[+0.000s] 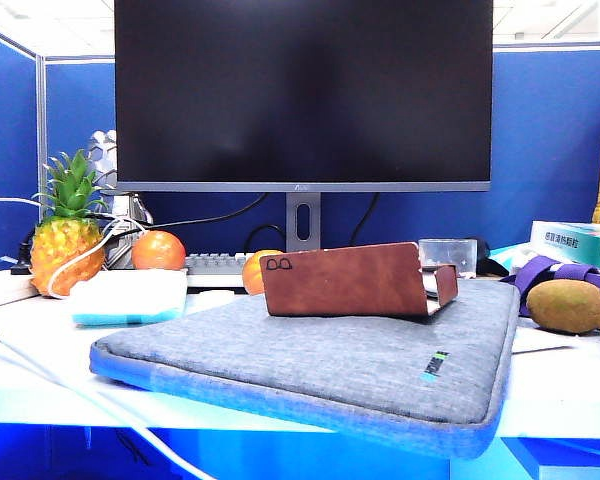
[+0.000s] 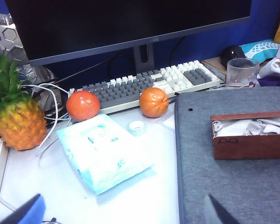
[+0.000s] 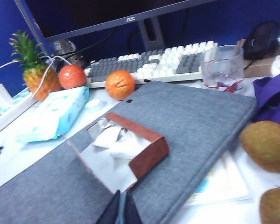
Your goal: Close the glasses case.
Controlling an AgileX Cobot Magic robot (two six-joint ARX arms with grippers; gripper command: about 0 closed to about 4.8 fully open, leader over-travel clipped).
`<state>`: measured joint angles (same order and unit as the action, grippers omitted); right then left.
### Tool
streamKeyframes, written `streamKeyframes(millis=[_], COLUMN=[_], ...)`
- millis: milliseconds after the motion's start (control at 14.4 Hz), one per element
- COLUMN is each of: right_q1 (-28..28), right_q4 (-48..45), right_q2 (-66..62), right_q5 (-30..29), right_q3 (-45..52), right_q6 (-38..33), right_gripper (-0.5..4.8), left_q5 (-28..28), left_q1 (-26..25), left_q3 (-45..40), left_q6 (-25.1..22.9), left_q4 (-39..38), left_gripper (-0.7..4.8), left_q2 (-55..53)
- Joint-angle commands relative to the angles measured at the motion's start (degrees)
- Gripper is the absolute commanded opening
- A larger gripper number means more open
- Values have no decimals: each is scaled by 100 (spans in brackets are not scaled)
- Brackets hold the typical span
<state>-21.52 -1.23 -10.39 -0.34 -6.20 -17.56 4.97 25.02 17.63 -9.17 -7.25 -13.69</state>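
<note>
The reddish-brown glasses case (image 1: 350,282) lies on the grey fabric sleeve (image 1: 320,365), its flap open and leaning outward with the black glasses icon (image 1: 278,264) showing. White cloth fills the glasses case (image 3: 147,149) in the right wrist view, and the flap's white lining (image 3: 102,165) faces up. My right gripper (image 3: 119,207) is shut, its tips just off the flap's free edge; I cannot tell if they touch. My left gripper (image 2: 121,213) is open, hovering over the table left of the sleeve, with the glasses case (image 2: 249,145) ahead and to the side. Neither gripper appears in the exterior view.
A monitor (image 1: 302,95) and keyboard (image 2: 144,84) stand behind the sleeve. Two oranges (image 2: 83,105) (image 2: 154,101), a pineapple (image 1: 68,235), a tissue pack (image 2: 105,151) and a tape roll (image 2: 137,127) lie to the left. A glass (image 3: 220,66) and kiwis (image 1: 565,305) are on the right.
</note>
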Motion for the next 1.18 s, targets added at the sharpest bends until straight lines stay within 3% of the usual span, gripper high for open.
streamKeyframes(millis=[69,347,486,556,695,903,973,1181], right_q1=[2,2,-7,-4,-2,2,2,177], right_q4=[-125,-127,-221,-695,-1672,-1853,-1856,-1283], right_q2=[2,2,2,-4,-101,-800,-1508,-3670], right_q5=[234,227,138,-24,72,319,343,212], right_q3=[-20,-20,-20,-20,-39,-654,-1169,-2627], right_q6=[-17,-26,-70,-59,-17,638,1019,1056], right_gripper=[0,0,0,0,-1,-1,-1,-1], left_q5=[-28,-72,-673,-1038,-1034,-1034,-1034,-1403], left_q1=[0,0,0,0,0,0,0,0], left_q3=[24,24,24,26,144,1008,1497,2520], left_q6=[24,24,131,234,234,48,-199,-201], left_q4=[96,96,96,101,201,225,271,315], left_gripper=[453,453,453,453,452,453,453,453], left_q2=[-4,-4,-7,-42,-428,-1873,-2765,-4732])
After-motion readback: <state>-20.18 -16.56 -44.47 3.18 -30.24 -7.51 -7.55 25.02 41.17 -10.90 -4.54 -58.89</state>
